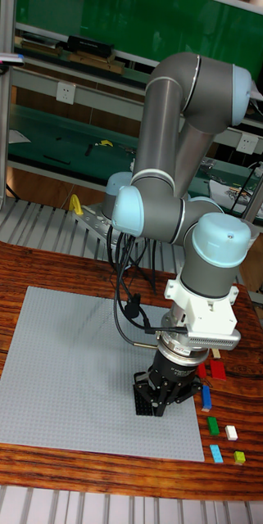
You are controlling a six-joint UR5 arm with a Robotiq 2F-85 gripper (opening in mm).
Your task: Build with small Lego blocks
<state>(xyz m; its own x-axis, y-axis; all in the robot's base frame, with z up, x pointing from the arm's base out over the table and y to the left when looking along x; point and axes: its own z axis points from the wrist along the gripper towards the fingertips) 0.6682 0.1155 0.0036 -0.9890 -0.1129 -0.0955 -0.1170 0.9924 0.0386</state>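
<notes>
My gripper [153, 407] points down over the right part of the grey Lego baseplate [65, 368], its black fingers close to the plate surface. The fingers stand close together, and I cannot tell whether a block sits between them. Just right of the plate, on the wooden table, lie loose small blocks: two red ones [218, 370], a blue one [206, 398], a green one [214, 425], a white one [231, 432], a light blue one [217, 453] and a yellow-green one [240, 458].
The arm's grey body and cables [131, 307] hang over the plate's right half. A wooden table [33, 262] carries the plate. Behind it stand metal shelving [8, 123] and a green workbench with tools.
</notes>
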